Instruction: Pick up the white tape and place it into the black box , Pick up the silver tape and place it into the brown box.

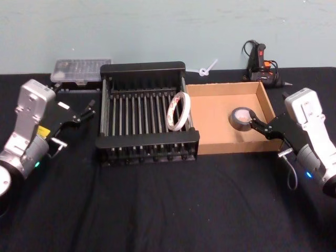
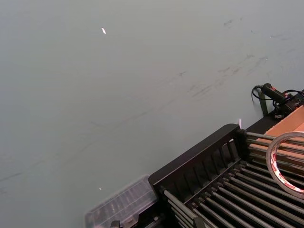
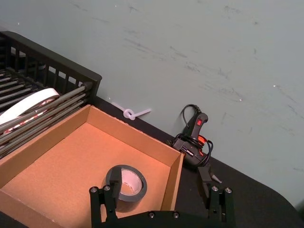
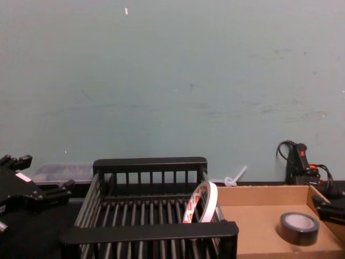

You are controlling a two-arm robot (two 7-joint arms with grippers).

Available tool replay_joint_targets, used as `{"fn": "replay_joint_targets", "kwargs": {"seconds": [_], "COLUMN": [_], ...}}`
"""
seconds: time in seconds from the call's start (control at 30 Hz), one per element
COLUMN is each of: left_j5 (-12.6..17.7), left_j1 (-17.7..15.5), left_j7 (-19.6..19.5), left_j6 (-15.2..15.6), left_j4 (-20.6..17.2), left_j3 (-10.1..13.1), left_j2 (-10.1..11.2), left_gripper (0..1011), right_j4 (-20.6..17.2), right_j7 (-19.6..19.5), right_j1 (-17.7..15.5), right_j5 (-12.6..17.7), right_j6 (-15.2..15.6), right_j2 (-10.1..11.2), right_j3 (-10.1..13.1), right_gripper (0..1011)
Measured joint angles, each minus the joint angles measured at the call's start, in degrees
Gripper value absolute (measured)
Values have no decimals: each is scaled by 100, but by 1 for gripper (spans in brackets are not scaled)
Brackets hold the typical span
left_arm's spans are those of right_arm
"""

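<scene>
A pale blue-green wall (image 4: 172, 81) stands directly behind the table, scuffed with faint dark streaks and a few small white flecks. The table (image 1: 157, 210) is covered in black cloth right up to the wall's foot. Lighting is even and dull, with no strong shadows on the wall.

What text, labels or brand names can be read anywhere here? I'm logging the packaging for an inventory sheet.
None can be read.
White tape, leaning on its edge in the black box: red-and-white print on the inner core, too small to read.
Silver tape in the brown box: no visible lettering.
Black tool with a red switch by the wall: no legible marking.
</scene>
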Motion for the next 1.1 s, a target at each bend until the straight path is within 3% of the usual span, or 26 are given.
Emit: {"fn": "replay_joint_targets", "kwargs": {"seconds": [1.1], "left_j5": [0], "left_j1": [0], "left_j7": [0], "left_j6": [0], "left_j4": [0], "left_j3": [0], "left_j2": [0], "left_gripper": [1001], "right_j4": [-1], "right_j7": [12], "right_j1": [7], "right_j5": [23], "right_j6": [16], "right_j2": [9], "right_j3": [-18], "right_gripper": [1002]}}
